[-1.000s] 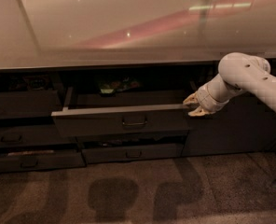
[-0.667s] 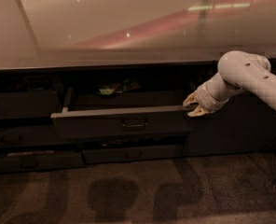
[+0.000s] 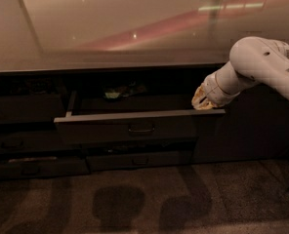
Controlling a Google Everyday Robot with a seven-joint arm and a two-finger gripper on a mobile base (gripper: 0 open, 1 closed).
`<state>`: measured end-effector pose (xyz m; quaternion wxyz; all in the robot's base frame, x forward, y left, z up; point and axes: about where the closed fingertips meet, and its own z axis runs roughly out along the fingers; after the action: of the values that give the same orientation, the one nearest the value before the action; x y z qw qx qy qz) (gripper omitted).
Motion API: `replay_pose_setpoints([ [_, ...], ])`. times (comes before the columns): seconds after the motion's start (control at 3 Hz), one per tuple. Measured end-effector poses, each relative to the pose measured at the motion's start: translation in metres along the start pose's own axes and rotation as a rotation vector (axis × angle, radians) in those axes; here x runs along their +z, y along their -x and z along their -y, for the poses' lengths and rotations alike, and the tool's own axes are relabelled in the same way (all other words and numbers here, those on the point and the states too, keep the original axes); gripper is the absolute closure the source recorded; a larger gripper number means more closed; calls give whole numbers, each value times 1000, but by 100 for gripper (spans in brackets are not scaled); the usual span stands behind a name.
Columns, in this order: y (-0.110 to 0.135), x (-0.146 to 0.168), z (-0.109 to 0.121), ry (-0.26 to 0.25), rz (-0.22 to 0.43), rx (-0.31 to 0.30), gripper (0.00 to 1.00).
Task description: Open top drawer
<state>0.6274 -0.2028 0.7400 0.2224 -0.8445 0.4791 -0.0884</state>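
Your top drawer [image 3: 139, 126] stands partly pulled out beneath the countertop [image 3: 110, 28], its dark front well forward of the neighbouring fronts. Its small loop handle [image 3: 141, 129] sits centred, with nothing touching it. Something greenish [image 3: 117, 92] lies deep inside, too dim to name. Your gripper [image 3: 203, 100] is at the drawer's right end, near the top edge of the front, lifting away from it while the drawer stays still. Your gripper is closed. The white arm [image 3: 259, 62] reaches in from the right.
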Motion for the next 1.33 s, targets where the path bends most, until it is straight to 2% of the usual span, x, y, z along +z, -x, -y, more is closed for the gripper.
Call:
replay_pose_setpoints([
  [0.33,0,0,0,0,0,0,100],
  [0.67,-11,5,8,9,-9,13,100],
  [1.0,-41,25,26,47,-39,53,100],
  [1.33,-41,25,26,47,-39,53,100],
])
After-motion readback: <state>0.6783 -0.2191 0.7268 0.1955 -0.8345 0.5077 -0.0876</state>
